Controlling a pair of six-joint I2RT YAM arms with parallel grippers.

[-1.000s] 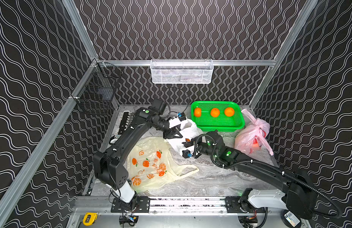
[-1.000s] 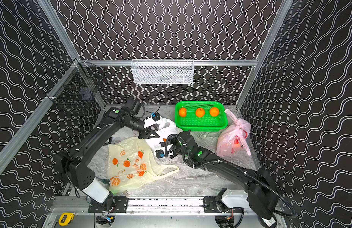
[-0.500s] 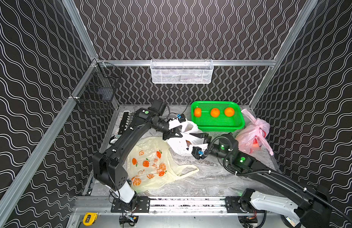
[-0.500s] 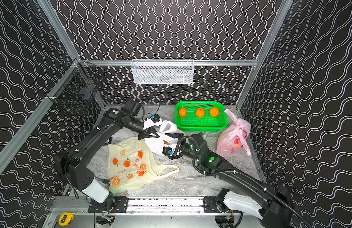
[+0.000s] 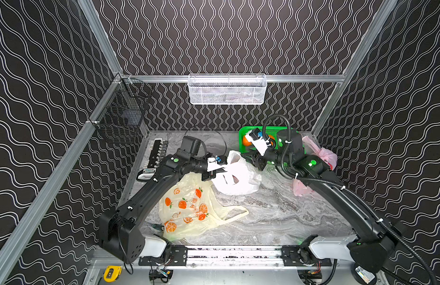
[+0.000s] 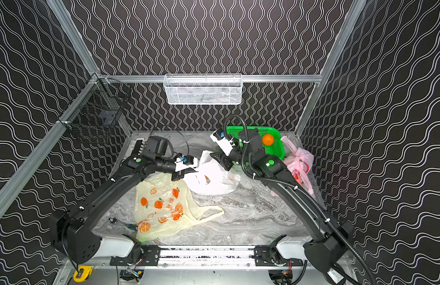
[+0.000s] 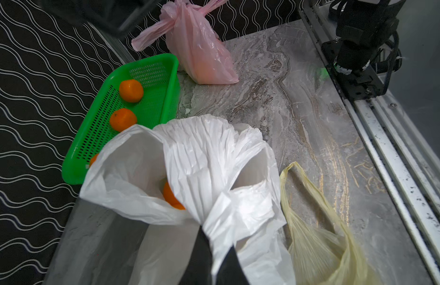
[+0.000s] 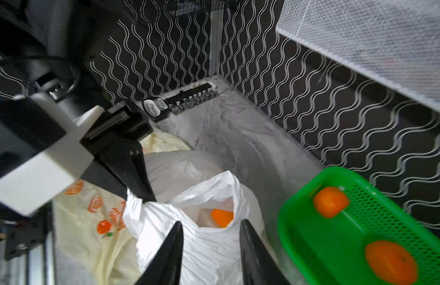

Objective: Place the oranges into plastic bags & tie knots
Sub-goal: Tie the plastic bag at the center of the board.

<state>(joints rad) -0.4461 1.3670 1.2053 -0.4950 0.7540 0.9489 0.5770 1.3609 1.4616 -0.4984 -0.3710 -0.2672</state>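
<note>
The white plastic bag (image 5: 236, 175) stands mid-table with its mouth open, and one orange (image 7: 171, 196) lies inside it. My left gripper (image 7: 215, 240) is shut on a gathered strip of that bag's rim. My right gripper (image 8: 211, 223) hovers open over the bag's far side, nothing between its fingers. It sits next to the green basket (image 8: 288, 222). Oranges (image 7: 131, 90) (image 7: 122, 119) rest in the basket. In both top views the right arm hides much of the basket (image 6: 275, 130). One or two oranges show there.
A knotted pink bag (image 5: 320, 155) sits at the right wall. The pale yellow orange-print bag (image 5: 189, 209) lies flat at the front left. A tool rail (image 5: 158, 150) lies by the left wall. A white mesh basket (image 5: 226, 90) and a black wire basket (image 5: 122, 116) hang on the walls.
My right gripper has opened and swung from the table's middle back toward the green basket. My left gripper has closed on the white bag's rim.
</note>
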